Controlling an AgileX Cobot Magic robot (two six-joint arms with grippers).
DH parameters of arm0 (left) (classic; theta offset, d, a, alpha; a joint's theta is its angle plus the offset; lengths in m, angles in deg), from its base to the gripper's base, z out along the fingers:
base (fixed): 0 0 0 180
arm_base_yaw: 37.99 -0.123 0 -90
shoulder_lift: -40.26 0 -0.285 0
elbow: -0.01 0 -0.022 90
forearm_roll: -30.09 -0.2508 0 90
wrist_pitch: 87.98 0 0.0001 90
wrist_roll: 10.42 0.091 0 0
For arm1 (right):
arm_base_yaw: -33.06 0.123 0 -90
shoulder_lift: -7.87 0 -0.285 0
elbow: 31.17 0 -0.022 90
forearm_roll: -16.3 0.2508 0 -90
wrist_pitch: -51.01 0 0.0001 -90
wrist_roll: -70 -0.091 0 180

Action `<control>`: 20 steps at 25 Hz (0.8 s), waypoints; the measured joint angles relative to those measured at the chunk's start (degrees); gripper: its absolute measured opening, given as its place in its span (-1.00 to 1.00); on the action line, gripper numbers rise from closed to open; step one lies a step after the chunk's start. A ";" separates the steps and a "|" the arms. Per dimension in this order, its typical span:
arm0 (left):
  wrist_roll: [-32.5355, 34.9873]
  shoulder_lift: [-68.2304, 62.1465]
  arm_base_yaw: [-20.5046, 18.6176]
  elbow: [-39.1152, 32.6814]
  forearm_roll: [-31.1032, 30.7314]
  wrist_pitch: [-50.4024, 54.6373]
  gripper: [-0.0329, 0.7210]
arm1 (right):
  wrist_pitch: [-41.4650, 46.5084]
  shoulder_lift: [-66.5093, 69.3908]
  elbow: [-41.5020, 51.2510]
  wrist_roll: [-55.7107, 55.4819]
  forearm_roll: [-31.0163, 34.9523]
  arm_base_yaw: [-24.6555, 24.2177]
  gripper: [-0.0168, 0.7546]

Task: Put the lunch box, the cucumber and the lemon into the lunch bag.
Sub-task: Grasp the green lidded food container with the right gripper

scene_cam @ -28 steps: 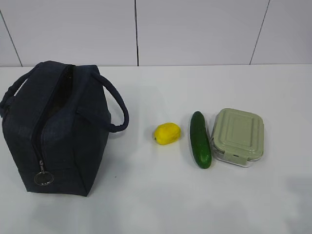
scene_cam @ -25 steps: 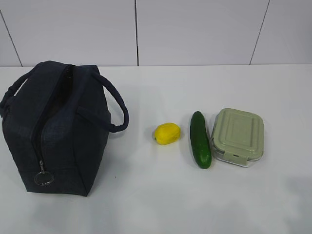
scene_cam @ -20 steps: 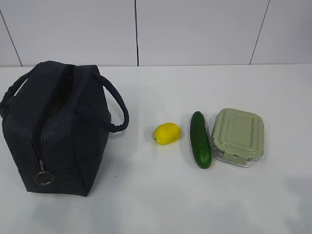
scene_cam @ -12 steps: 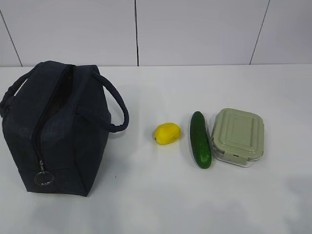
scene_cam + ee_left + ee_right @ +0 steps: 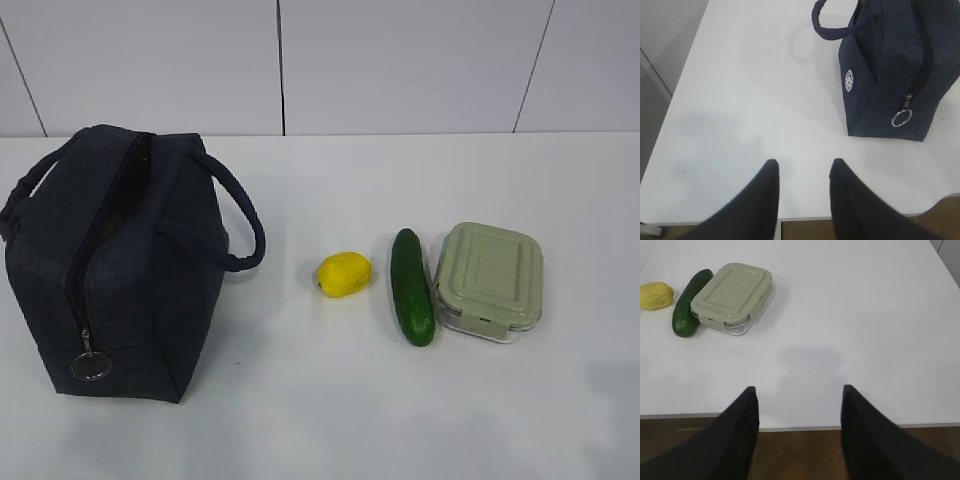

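Both sets of jaws stand apart, holding nothing: left gripper (image 5: pixel 802 167) hangs over the near table edge short of the bag, right gripper (image 5: pixel 799 392) over the near edge, gap wider. Boxy dark navy fabric lunch bag (image 5: pixel 120 265) stands upright on the white table (image 5: pixel 330 400) at left, top zipper parted, metal ring pull (image 5: pixel 90 367) hanging low. Small bright yellow lemon (image 5: pixel 343 273) lies right of the bag, apart. Smooth dark green cucumber (image 5: pixel 411 286) is just beside the sage-green-lidded, clear-based lunch box (image 5: pixel 489 279); whether they touch, cannot tell.
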 joint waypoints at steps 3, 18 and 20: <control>0.00 0.00 0.00 0.00 0.00 0.00 -0.26 | -0.38 0.00 -0.10 0.00 -0.48 0.00 0.09; 0.00 0.00 0.00 0.00 0.00 0.00 -0.26 | -6.33 23.21 -6.66 -2.87 4.21 0.00 0.09; 0.00 0.00 0.00 0.00 0.00 0.00 -0.26 | -8.07 26.94 -6.87 -2.96 5.86 0.00 0.09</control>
